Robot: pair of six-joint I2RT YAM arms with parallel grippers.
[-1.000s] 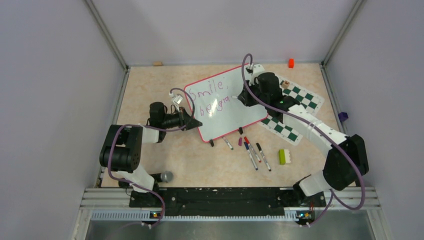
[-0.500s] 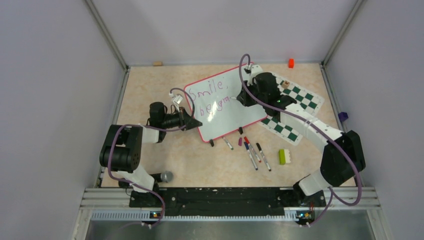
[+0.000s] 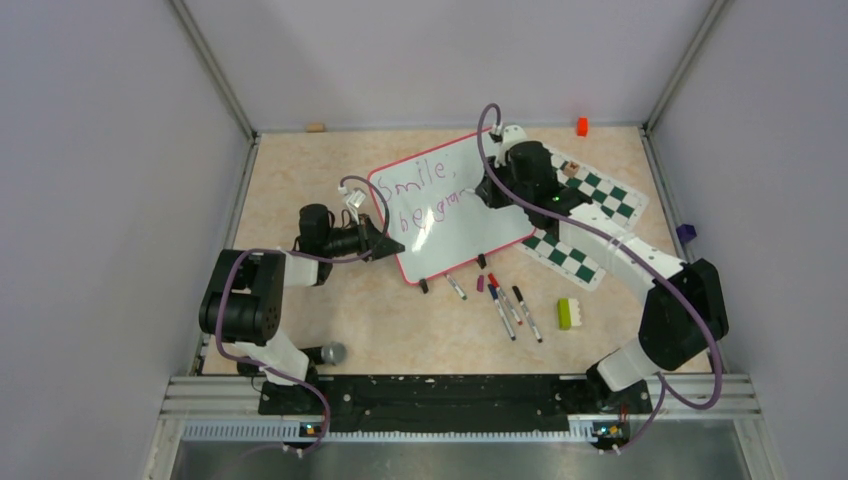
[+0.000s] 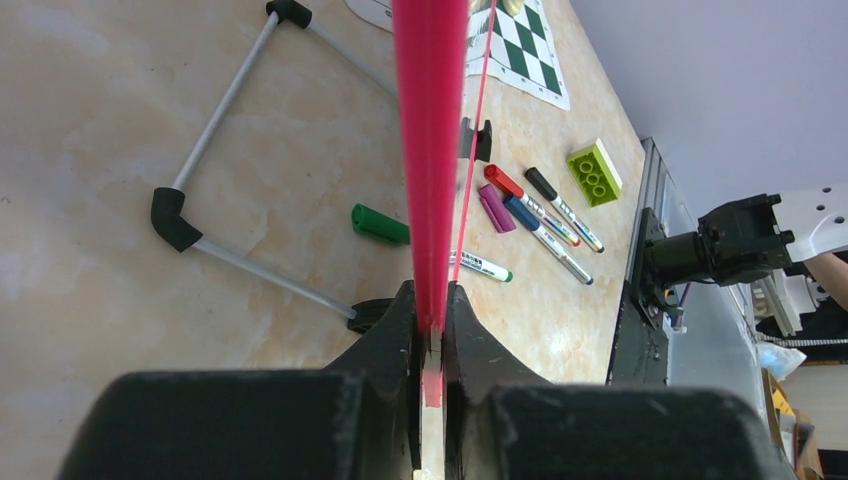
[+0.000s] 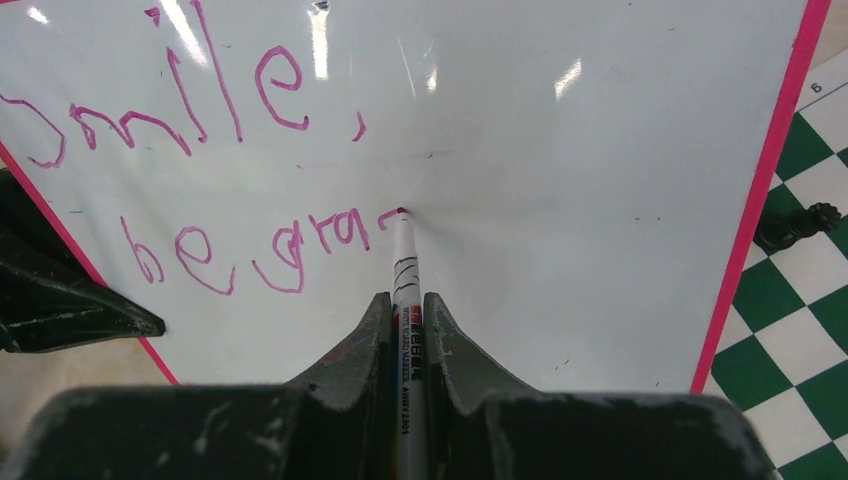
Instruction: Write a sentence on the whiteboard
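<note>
The whiteboard (image 3: 470, 225) with its red-pink rim lies tilted mid-table. My left gripper (image 3: 392, 246) is shut on its left edge; the left wrist view shows the rim (image 4: 430, 150) edge-on between my jaws (image 4: 430, 325). My right gripper (image 3: 488, 192) is shut on a white marker (image 5: 405, 270) whose tip touches the board (image 5: 600, 150). The sentence (image 5: 200, 180) in purple-magenta reads "Smile," above "be gra" with a fresh short stroke at the tip. It also shows in the top view (image 3: 425, 195).
A green-and-white chess mat (image 3: 585, 215) lies right of the board, with a dark chess piece (image 5: 795, 225) on it. Several markers (image 3: 505, 305) and a green brick (image 3: 568, 313) lie in front. An orange block (image 3: 581, 126) sits at the back. A grey tube frame (image 4: 230, 170) shows beneath the board.
My right gripper has shifted slightly right along the second line with the marker, adding a stroke after "gra". The left arm and the board have not moved.
</note>
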